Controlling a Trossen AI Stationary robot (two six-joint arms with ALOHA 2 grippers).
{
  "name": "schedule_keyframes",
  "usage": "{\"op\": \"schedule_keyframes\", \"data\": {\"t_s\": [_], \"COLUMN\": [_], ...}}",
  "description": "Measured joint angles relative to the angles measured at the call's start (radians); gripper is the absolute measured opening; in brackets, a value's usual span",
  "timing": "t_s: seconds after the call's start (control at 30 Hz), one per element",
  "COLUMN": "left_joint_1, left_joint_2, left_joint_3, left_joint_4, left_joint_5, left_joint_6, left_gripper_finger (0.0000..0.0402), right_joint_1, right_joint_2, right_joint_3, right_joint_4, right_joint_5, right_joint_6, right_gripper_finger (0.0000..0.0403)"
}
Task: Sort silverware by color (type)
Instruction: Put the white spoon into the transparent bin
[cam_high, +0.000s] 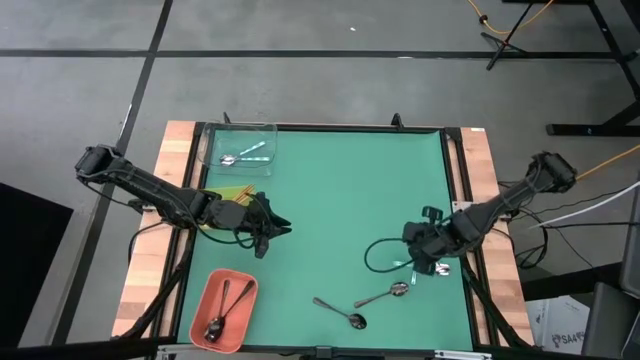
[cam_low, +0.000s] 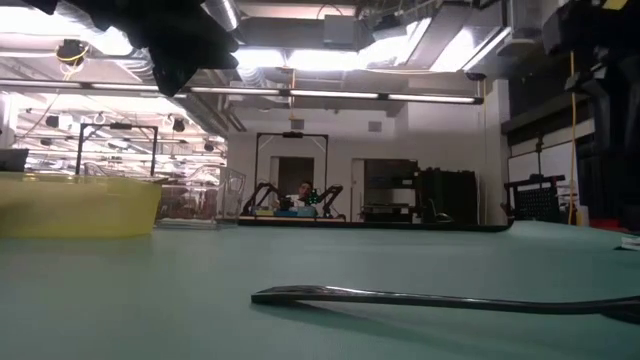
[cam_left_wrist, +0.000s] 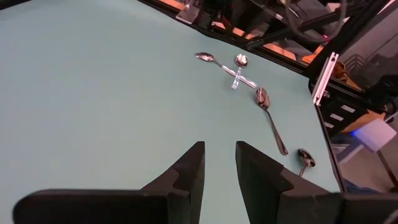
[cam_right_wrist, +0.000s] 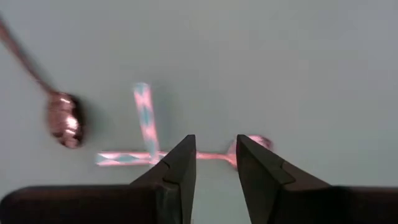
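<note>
My right gripper (cam_high: 427, 264) hangs open, pointing down, just over two shiny silver spoons (cam_right_wrist: 144, 121) that lie crossed on the green mat near the right edge. One spoon's handle (cam_right_wrist: 214, 155) runs under the gap between the fingers; I see no touch. A brownish spoon (cam_right_wrist: 64, 121) lies beside them. One more spoon lies near the front edge: a dark one (cam_high: 340, 312). My left gripper (cam_left_wrist: 219, 167) is open and holds nothing, hovering beside the yellow-green tray (cam_high: 232, 192).
A clear tray (cam_high: 238, 146) with silver spoons stands at the far left. A salmon-orange tray (cam_high: 224, 308) with dark spoons stands at the near left. The dark spoon's handle (cam_low: 430, 297) lies flat in the low view. The mat's middle (cam_high: 340, 210) is bare.
</note>
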Motion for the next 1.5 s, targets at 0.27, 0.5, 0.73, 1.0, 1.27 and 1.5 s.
{"op": "schedule_keyframes", "data": {"t_s": [0.27, 0.5, 0.73, 1.0, 1.27, 1.5], "left_joint_1": [0.000, 0.000, 0.000, 0.000, 0.000, 0.000], "left_joint_2": [0.000, 0.000, 0.000, 0.000, 0.000, 0.000], "left_joint_3": [0.000, 0.000, 0.000, 0.000, 0.000, 0.000], "left_joint_4": [0.000, 0.000, 0.000, 0.000, 0.000, 0.000], "left_joint_5": [0.000, 0.000, 0.000, 0.000, 0.000, 0.000], "left_joint_6": [0.001, 0.001, 0.001, 0.001, 0.000, 0.000], "left_gripper_finger": [0.0085, 0.0085, 0.0085, 0.0085, 0.0085, 0.0085], "right_joint_1": [0.094, 0.166, 0.193, 0.193, 0.193, 0.192], "right_joint_2": [0.000, 0.000, 0.000, 0.001, 0.001, 0.001], "right_joint_3": [-0.070, -0.142, -0.193, -0.257, -0.298, -0.304], "right_joint_4": [0.186, 0.308, 0.351, 0.384, 0.445, 0.455], "right_joint_5": [-0.024, -0.024, 0.001, 0.003, 0.002, 0.002], "right_joint_6": [0.075, 0.147, 0.146, 0.147, 0.148, 0.148], "right_gripper_finger": [0.0104, 0.0104, 0.0104, 0.0104, 0.0104, 0.0104]}}
